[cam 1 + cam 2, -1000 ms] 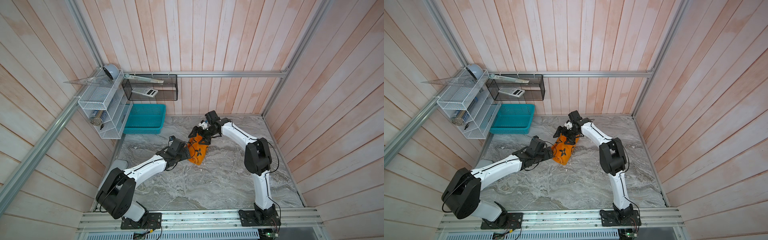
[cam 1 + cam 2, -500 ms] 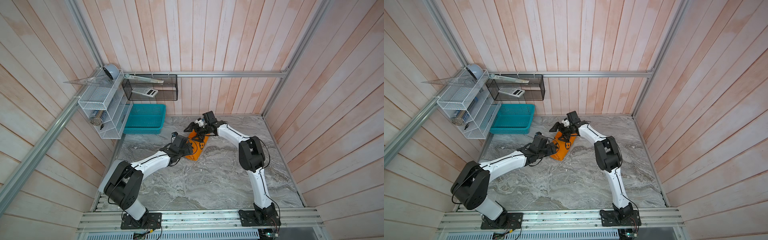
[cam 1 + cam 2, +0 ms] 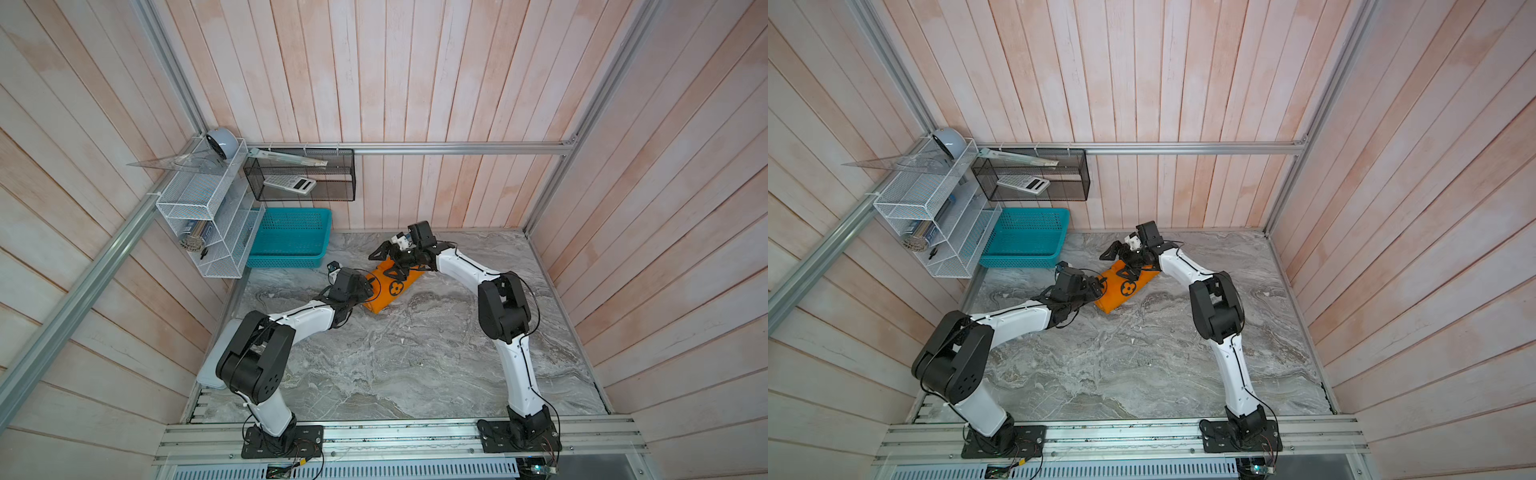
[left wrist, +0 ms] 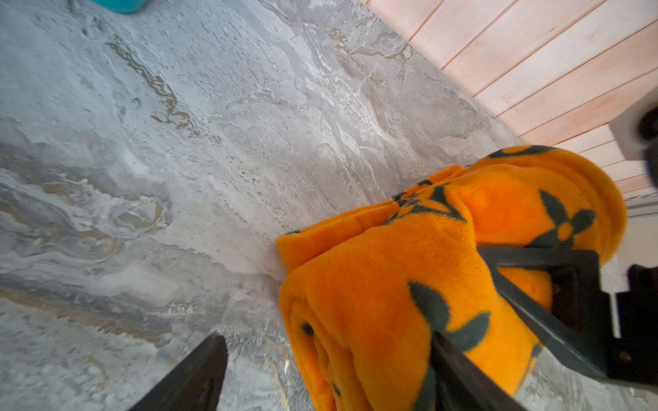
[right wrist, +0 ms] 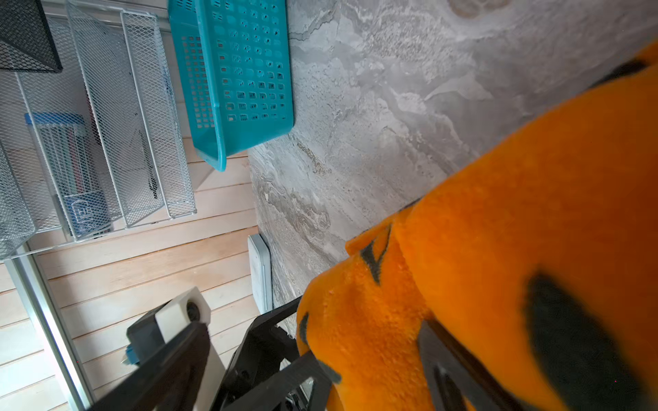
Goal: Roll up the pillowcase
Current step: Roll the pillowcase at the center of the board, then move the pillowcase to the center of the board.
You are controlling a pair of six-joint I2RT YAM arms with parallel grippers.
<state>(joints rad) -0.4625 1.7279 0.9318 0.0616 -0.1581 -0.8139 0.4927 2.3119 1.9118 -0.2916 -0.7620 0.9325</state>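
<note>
From where I stand, the bright orange plush pillowcase with black flower prints (image 3: 392, 286) lies as a fat roll on the grey marble-patterned tabletop (image 3: 415, 357). It sits toward the back, slantwise, between the two arms. The left gripper (image 3: 368, 289) is at the roll's nearer end and the right gripper (image 3: 388, 262) at its farther end. Both have their fingers spread wide. In each wrist view one finger lies across the top of the roll and its mate stands clear of the cloth beside it, so neither is pinching anything.

The left wrist view shows a loose edge (image 4: 331, 227) poking out low along the roll's side. I judge the rolling nearly done. What remains is one last turn over that edge, so the roll's own weight pins it.

To do that well, both ends should move together at the same pace, or the roll will skew into a cone. The pressure should be light and downward, since plush is springy and slides on stone. I would lift the fingers straight up afterwards, so the pile does not snag and pull a layer open.
</note>
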